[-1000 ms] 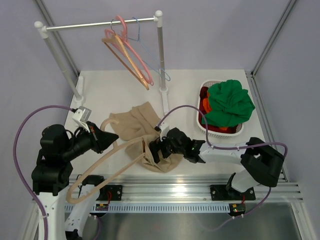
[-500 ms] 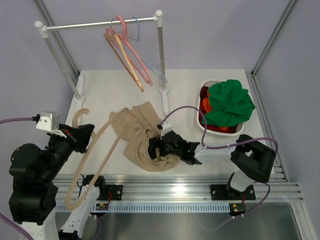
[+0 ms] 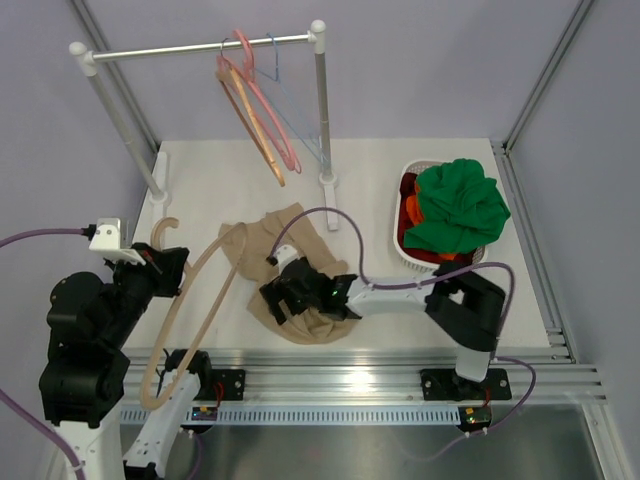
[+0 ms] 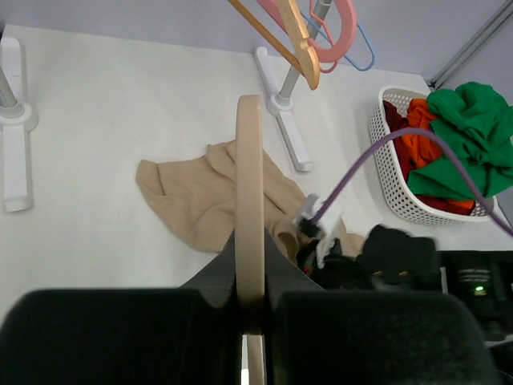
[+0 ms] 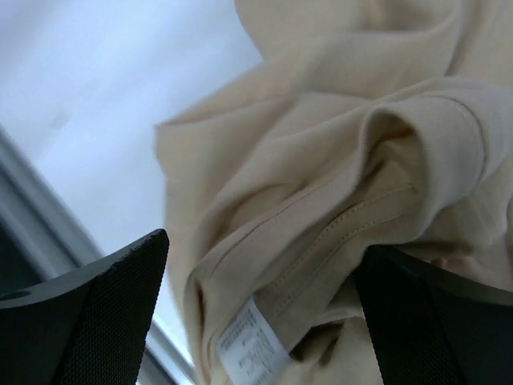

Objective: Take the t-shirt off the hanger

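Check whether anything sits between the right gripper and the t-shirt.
Nothing visible does. The open right gripper is right at the crumpled t-shirt, fabric filling the gap between its fingers. The left gripper holds the hanger.

print on the care label point(image 5: 244, 350) of the t-shirt point(image 5: 321, 160) too blurred for reading

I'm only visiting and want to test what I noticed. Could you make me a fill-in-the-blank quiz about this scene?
1. The left fingers are ____ on the pale beige hanger.
2. The right fingers stand ____ over the t-shirt crumpled on the table.
3. The top cloth in the white basket is ____.
Missing words: shut; open; green.
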`<state>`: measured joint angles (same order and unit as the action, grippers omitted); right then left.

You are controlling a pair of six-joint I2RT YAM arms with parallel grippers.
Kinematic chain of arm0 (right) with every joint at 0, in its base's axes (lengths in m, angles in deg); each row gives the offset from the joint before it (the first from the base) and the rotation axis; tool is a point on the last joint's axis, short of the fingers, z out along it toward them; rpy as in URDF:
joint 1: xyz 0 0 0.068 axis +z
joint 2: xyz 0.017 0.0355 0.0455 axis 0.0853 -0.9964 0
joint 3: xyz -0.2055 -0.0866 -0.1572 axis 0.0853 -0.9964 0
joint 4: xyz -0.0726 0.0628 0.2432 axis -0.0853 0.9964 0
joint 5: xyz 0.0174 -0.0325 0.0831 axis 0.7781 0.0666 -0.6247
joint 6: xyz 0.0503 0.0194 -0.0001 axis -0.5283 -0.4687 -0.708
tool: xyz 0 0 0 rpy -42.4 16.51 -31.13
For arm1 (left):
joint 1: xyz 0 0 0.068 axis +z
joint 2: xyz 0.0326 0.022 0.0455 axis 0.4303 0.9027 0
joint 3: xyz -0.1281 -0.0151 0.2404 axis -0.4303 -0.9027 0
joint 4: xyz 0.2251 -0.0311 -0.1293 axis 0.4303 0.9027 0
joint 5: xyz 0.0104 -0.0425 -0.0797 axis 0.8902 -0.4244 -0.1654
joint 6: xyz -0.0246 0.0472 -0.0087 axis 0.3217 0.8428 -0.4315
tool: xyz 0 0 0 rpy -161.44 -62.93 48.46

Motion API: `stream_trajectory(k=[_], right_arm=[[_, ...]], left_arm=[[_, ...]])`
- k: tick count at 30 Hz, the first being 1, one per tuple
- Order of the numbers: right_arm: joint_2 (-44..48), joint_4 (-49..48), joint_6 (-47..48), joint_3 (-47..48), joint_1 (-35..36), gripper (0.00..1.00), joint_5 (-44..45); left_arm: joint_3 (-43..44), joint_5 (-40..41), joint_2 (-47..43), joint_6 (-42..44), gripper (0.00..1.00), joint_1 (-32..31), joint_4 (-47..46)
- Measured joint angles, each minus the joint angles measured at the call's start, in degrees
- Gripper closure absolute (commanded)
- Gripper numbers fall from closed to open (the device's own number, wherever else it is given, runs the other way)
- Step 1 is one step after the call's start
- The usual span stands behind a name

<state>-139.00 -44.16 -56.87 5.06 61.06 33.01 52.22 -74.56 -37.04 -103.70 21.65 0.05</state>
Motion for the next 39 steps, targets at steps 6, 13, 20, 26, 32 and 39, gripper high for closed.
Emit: stream_trajectory(k=[6,13,20,26,32,39], right_arm=[[-9.3,9.6,0.3,8.7,1.2,0.58,12.1],[-4.9,9.3,-1.7,3.1,1.3,1.0,18.9],[29.9,13.4,-1.0,-7.5,1.6,1.0,28.5],[50.0,10.9,6.8,-0.9,-0.8,1.0,39.0],[49.8,0.4,24.0,12.3,-7.5,1.0,43.9],[37.7,-8.8,38.2,32.8,-18.8,1.0,41.8]], left_arm=[[-1.4,0.3,-0.1,0.0,1.0,0.0,-2.4],[-4.7,1.7,-1.6,0.0,1.0,0.0,-4.3],[-8.8,0.9,-3.1,-0.5,1.0,0.0,-7.0],[-10.8,-0.3,-4.5,-1.0,1.0,0.0,-8.2],[-10.8,-1.7,-4.9,-1.3,1.0,0.0,-8.4],[-11.6,-3.7,-4.9,-1.7,1.0,0.0,-8.9]])
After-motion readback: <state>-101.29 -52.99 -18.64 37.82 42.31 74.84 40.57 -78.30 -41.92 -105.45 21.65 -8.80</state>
